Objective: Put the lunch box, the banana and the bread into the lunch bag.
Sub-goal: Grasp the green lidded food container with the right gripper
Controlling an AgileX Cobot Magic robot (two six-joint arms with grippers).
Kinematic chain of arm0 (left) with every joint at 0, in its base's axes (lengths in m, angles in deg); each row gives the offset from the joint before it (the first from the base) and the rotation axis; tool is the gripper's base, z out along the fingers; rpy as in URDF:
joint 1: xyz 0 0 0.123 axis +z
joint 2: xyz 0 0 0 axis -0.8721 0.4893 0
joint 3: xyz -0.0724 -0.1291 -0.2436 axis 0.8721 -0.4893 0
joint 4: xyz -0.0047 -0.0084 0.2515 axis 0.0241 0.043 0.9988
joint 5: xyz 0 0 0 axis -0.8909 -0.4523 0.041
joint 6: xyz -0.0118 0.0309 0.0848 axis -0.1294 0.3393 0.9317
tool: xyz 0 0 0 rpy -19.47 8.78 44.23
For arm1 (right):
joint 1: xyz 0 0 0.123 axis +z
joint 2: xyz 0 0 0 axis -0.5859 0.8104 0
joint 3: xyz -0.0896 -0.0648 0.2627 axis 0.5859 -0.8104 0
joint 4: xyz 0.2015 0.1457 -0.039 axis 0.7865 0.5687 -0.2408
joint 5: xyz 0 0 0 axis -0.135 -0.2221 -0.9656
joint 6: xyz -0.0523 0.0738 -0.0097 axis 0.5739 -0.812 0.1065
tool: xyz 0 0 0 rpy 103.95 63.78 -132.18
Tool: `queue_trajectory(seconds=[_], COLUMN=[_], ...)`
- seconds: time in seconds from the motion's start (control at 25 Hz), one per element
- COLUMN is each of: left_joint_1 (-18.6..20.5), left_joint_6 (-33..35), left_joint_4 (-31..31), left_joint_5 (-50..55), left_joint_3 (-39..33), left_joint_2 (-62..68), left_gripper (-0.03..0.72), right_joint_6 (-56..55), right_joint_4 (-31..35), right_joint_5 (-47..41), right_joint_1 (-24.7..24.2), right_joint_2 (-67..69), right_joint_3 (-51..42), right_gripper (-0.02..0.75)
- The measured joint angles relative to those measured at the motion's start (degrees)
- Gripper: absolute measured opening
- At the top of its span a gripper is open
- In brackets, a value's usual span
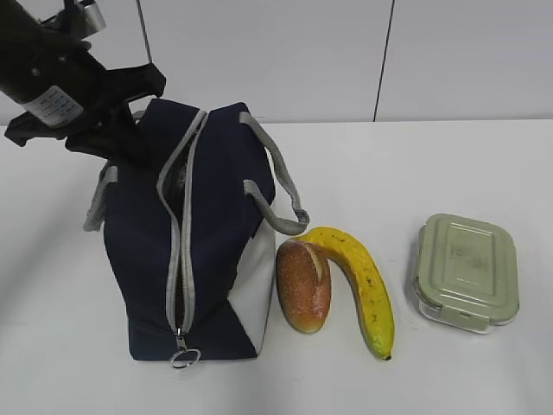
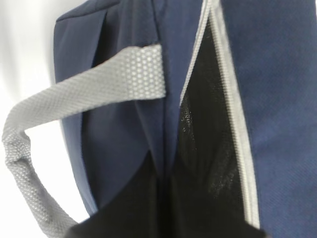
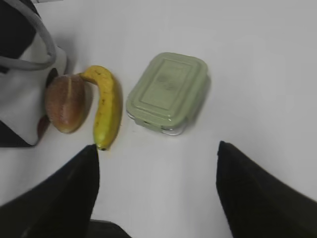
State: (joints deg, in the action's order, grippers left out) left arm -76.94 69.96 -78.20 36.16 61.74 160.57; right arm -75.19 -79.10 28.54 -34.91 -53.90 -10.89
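On the white table (image 1: 484, 380), toward its left side, stands the lunch bag (image 1: 220, 233), navy fabric with a white side panel and grey webbing handles (image 1: 276, 186). Its grey zipper (image 1: 183, 259) runs along the top, parted into a narrow slit along most of its length, nearly down to the near end, where the metal ring pull (image 1: 184, 355) hangs. Just right of the bag lies the bread (image 1: 302, 285), close against the white panel. The banana (image 1: 363, 285) curves beside it, its stem end touching the top of the bread and its dark tip pointing toward the near edge. Further right, apart from the banana, sits the lunch box (image 1: 467, 270) with its sage-green lid on.

The left hand (image 1: 108, 130) is at the far left corner of the bag, by the far end of the zipper. Its wrist view is filled with navy cloth, one grey handle and the dark gap of the zipper opening; whether the fingers are spread or clamped on anything cannot be told. The right hand (image 3: 156, 193) hovers above the table, its two dark fingers (image 3: 257, 198) spread wide with nothing between them, looking down on the lunch box, banana and bread.
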Motion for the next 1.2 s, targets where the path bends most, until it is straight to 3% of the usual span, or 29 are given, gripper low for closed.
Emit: queue_trajectory(seconds=[0.52, 0.76, 0.84, 1.0, 1.2], left_joint_1=[0.0, 0.0, 0.0, 0.0, 0.0], left_joint_6=[0.0, 0.0, 0.0, 0.0, 0.0], left_joint_4=[0.0, 0.0, 0.0, 0.0, -0.1], left_joint_5=[-1.0, -1.0, -1.0, -1.0, -1.0], left_joint_3=[0.0, 0.0, 0.0, 0.0, 0.0], left_joint_2=[0.0, 0.0, 0.0, 0.0, 0.0], left_gripper=[-0.003, -0.003, -0.003, -0.003, -0.003], right_joint_6=[3.5, 18.8, 25.0, 36.9, 41.7], right_joint_4=[15.8, 33.0, 39.9, 52.0, 55.4], right_joint_5=[20.6, 23.5, 23.5, 20.0, 18.1], right_joint_1=[0.0, -0.4, -2.2, -10.2, -13.8], right_joint_2=[39.1, 52.0, 55.1, 60.1, 66.8], right_joint_3=[0.1, 0.5, 0.5, 0.7, 2.7], right_gripper=[0.545, 0.545, 0.545, 0.545, 0.545])
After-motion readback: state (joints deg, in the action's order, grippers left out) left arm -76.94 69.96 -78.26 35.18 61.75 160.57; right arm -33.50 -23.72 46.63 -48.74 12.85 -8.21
